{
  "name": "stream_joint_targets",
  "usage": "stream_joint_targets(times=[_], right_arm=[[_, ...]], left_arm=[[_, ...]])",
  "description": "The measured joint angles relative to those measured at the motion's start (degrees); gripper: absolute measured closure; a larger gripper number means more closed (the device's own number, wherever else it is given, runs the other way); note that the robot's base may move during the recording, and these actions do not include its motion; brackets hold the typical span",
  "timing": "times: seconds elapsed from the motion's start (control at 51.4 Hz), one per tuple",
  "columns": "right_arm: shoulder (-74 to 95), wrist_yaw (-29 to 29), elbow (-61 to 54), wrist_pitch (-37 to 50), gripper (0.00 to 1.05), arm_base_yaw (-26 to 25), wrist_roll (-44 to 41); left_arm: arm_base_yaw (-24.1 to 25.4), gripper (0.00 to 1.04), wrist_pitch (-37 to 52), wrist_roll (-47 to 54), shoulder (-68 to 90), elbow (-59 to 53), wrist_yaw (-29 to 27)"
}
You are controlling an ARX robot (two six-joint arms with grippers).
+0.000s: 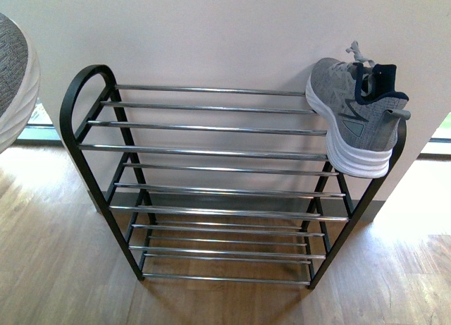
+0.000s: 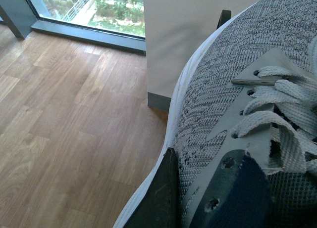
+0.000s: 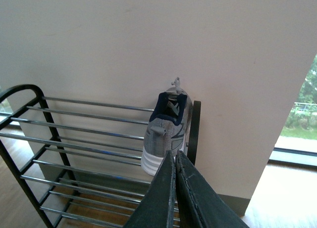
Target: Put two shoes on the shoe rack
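– Shoe one [image 1: 356,117], grey knit sneaker with thick white sole and dark heel collar: position?
– Standing on the top tier of the shoe rack [image 1: 65,110], a thin black metal frame with silver rod shelves. It is at the right end, just beside the right side frame. Toe toward the pale wall [image 1: 225,29], heel toward the front rod.
– Shoe two [image 2: 223,89], the matching grey knit sneaker?
– Off the rack, clamped by the left gripper [image 2: 203,178]. One black finger lies against the white sole. The other is hidden by the shoe. Wooden plank floor [image 2: 64,114] lies beneath. In the front view only part of it shows, at the left edge.
– Right gripper [image 3: 175,159]?
– Fingers pressed together, nothing between them. It points toward shoe one, well apart from it.
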Motion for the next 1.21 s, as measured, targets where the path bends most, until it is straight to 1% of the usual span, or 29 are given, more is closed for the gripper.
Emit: stream_joint_targets(times=[0.058, 0.117, 0.156, 0.603, 0.662, 0.72, 0.818, 0.837, 0.915, 0.934, 0.954, 0.973, 0.993, 1.032, 1.051, 1.071, 1.11, 1.129, 1.149, 1.168, 1.187, 1.207], right_arm=[[-1.2, 0.0, 0.0, -1.2, 1.03, 0.0, 0.0], [-6.6, 0.0, 0.0, -8.6, 1.03, 0.0, 0.0], [-9.3, 0.0, 0.0, -10.2, 1.03, 0.0, 0.0], [-10.3, 0.0, 0.0, -10.6, 1.03, 0.0, 0.0], [-10.3, 0.0, 0.0, -10.6, 0.93, 0.0, 0.0], [-10.3, 0.0, 0.0, -10.6, 0.79, 0.0, 0.0], [-10.3, 0.0, 0.0, -10.6, 0.61, 0.0, 0.0], [-10.3, 0.0, 0.0, -10.6, 0.6, 0.0, 0.0], [-10.3, 0.0, 0.0, -10.6, 0.47, 0.0, 0.0], [-10.3, 0.0, 0.0, -10.6, 0.46, 0.0, 0.0], [-10.3, 0.0, 0.0, -10.6, 0.42, 0.0, 0.0], [-10.3, 0.0, 0.0, -10.6, 0.39, 0.0, 0.0], [-10.3, 0.0, 0.0, -10.6, 0.37, 0.0, 0.0], [-10.3, 0.0, 0.0, -10.6, 0.32, 0.0, 0.0], [-10.3, 0.0, 0.0, -10.6, 0.28, 0.0, 0.0], [-10.3, 0.0, 0.0, -10.6, 0.25, 0.0, 0.0], [-10.3, 0.0, 0.0, -10.6, 0.2, 0.0, 0.0], [-10.3, 0.0, 0.0, -10.6, 0.16, 0.0, 0.0], [-10.3, 0.0, 0.0, -10.6, 0.14, 0.0, 0.0], [-10.3, 0.0, 0.0, -10.6, 0.1, 0.0, 0.0], [-10.3, 0.0, 0.0, -10.6, 0.08, 0.0, 0.0], [-10.3, 0.0, 0.0, -10.6, 0.08, 0.0, 0.0]], left_arm=[[0.0, 1.03, 0.0, 0.0, 0.0, 0.0, 0.0], [0.0, 1.03, 0.0, 0.0, 0.0, 0.0, 0.0], [0.0, 1.03, 0.0, 0.0, 0.0, 0.0, 0.0], [0.0, 1.03, 0.0, 0.0, 0.0, 0.0, 0.0], [0.0, 1.03, 0.0, 0.0, 0.0, 0.0, 0.0], [0.0, 1.03, 0.0, 0.0, 0.0, 0.0, 0.0], [0.0, 1.03, 0.0, 0.0, 0.0, 0.0, 0.0], [0.2, 1.03, 1.1, -0.2, -0.1, -0.3, 0.9], [2.0, 1.03, 10.8, -2.7, -1.1, -3.4, 6.8], [2.3, 1.03, 11.6, -3.7, -1.1, -3.5, 7.7], [2.9, 1.03, 12.7, -5.1, -1.1, -3.5, 9.4], [3.2, 1.03, 12.9, -5.5, -1.1, -3.4, 9.8], [3.8, 1.03, 12.9, -7.6, -1.1, -2.9, 11.8], [4.6, 1.03, 12.2, -10.4, -1.1, -2.0, 14.0], [5.0, 1.03, 11.6, -13.3, -1.1, -1.3, 15.3], [5.1, 1.03, 11.3, -13.9, -1.0, -1.0, 15.9], [5.2, 1.03, 10.9, -19.5, -0.6, -0.1, 17.3], [5.2, 1.03, 10.8, -20.2, -0.4, 0.2, 17.4], [4.8, 1.03, 10.8, -23.1, 0.0, 0.7, 17.4], [4.0, 1.03, 10.8, -26.3, 0.8, 1.6, 17.5], [3.4, 1.03, 10.8, -28.3, 1.6, 2.3, 17.4], [2.3, 1.03, 11.0, -31.0, 2.8, 3.1, 17.1]])
